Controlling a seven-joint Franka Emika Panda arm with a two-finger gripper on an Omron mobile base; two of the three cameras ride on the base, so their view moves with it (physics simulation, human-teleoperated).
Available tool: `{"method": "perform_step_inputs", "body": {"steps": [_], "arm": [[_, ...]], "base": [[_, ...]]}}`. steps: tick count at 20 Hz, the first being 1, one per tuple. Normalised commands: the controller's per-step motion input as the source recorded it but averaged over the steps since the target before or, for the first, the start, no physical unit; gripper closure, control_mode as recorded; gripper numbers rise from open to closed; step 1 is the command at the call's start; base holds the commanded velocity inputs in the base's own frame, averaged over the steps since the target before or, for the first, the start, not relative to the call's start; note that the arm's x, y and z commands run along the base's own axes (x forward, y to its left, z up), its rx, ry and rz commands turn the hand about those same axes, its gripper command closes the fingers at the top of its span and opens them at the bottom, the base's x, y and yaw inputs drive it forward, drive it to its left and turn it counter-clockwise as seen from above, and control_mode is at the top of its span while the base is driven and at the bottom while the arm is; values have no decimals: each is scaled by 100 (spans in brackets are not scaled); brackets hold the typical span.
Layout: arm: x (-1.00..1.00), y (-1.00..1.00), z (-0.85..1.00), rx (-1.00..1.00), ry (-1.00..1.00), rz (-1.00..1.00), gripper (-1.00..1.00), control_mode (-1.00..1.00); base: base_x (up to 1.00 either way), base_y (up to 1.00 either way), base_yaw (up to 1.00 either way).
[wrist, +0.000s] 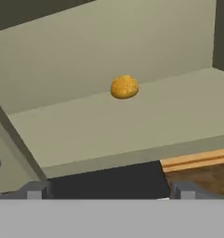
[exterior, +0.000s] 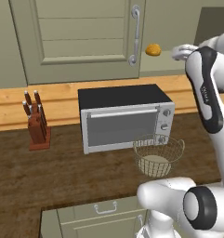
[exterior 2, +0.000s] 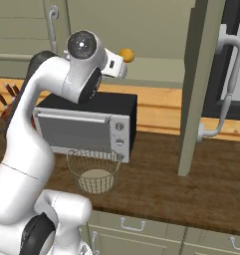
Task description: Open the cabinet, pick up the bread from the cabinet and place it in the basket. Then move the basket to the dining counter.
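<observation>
— What is the robot doing right now?

— The sage-green cabinet (exterior 2: 203, 84) stands open, its door swung out toward the room. The gripper (wrist: 108, 188) faces the open shelf with its jaws wide apart and nothing between them. I judge this as the reach for the bread.

— Where is the bread?

— The bread (wrist: 124, 87), a small golden-orange bun, sits alone toward the back of the pale cabinet shelf (wrist: 132, 125), apart from the fingertips (wrist: 36, 189).

— What does the next move call for?

— Probably going forward over the shelf edge, straddling the bun, then closing gently; it is round and could roll.

— And the rest of the room?

— Below, a dark wood-grain worktop (exterior: 48, 176) carries a silver toaster oven (exterior: 125, 118). The wire-mesh basket (exterior: 157, 155) stands just in front of it, holding nothing. A knife block (exterior: 36, 123) stands well to the left. Drawer-front cabinets (exterior 2: 141, 234) run under the worktop.
</observation>
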Motion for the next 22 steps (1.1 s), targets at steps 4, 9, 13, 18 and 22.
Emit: {"method": "perform_step_inputs", "body": {"steps": [4, 9, 13, 18, 22], "arm": [[53, 2, 58, -9, -10, -4, -100, -100], [73, -1, 24, -6, 19, 3, -100, -100], [61, -33, 0, 0, 2, 12, -100, -100], [25, -18, -11, -3, 0, 3, -100, -100], [36, -13, -8, -8, 2, 0, -100, -100]], "base": [[0, 0, 0], [0, 0, 0], [0, 0, 0], [0, 0, 0], [0, 0, 0]]}}
